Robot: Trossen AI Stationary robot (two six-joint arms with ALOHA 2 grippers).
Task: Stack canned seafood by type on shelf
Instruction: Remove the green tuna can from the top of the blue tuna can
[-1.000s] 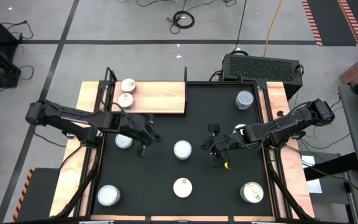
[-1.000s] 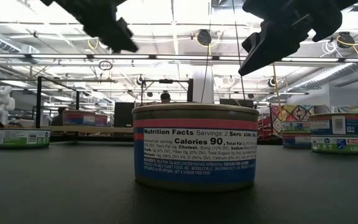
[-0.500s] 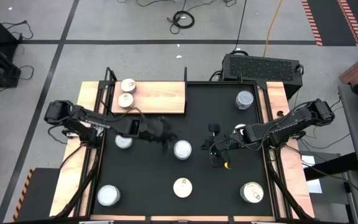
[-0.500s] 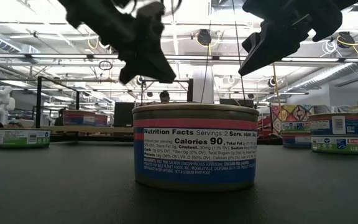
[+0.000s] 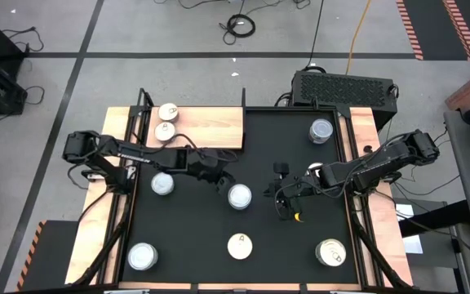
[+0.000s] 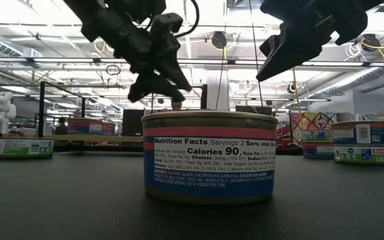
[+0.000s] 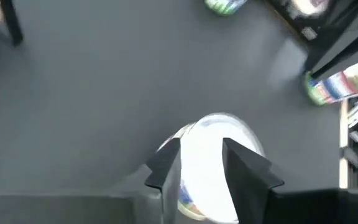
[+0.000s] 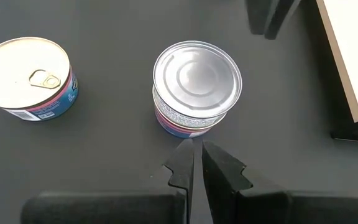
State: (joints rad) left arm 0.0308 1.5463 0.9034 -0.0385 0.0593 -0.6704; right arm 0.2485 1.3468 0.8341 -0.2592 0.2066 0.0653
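Silver-lidded tin [image 5: 239,196] at mid-mat, left claw [image 5: 221,184] poised just above its edge.

Fingers [image 7: 247,171] parted and gripping nothing, the tin's lid showing between them in the left wrist view. Two pull-tab tins [image 5: 166,122] side by side on the pale wooden shelf [image 5: 210,129] at the bench's far left. Further tins scattered across the black mat [image 5: 292,253]. Right claw [image 5: 288,206] hanging right of centre, tips pressed together and empty.
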